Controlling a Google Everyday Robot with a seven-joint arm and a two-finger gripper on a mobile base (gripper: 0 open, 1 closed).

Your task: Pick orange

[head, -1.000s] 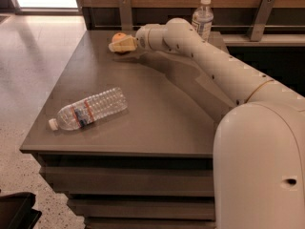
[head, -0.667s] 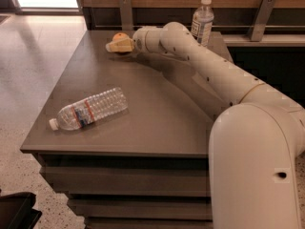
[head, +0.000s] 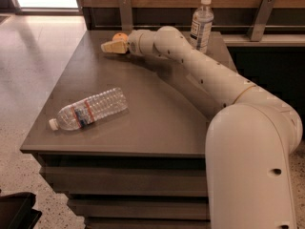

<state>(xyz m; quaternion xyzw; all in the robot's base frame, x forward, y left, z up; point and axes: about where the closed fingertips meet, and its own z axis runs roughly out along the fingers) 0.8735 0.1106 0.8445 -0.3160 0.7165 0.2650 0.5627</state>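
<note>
The orange [head: 120, 36] is a small round fruit at the far side of the grey table [head: 143, 137], only its top showing behind my gripper. My gripper [head: 110, 47] reaches out at the end of the long white arm [head: 205, 73] and lies low over the tabletop, pointing left. It sits just in front of the orange and hides its lower part. I cannot tell whether the gripper touches the orange.
A clear plastic water bottle [head: 90, 109] lies on its side near the table's front left. Another bottle [head: 202, 23] stands upright at the back right. Two metal brackets [head: 126, 11] rise along the back wall. The table's left edge drops to the floor [head: 28, 70].
The arm has swung a little to the left along the back of the table. The top of the orange now shows behind the gripper.
</note>
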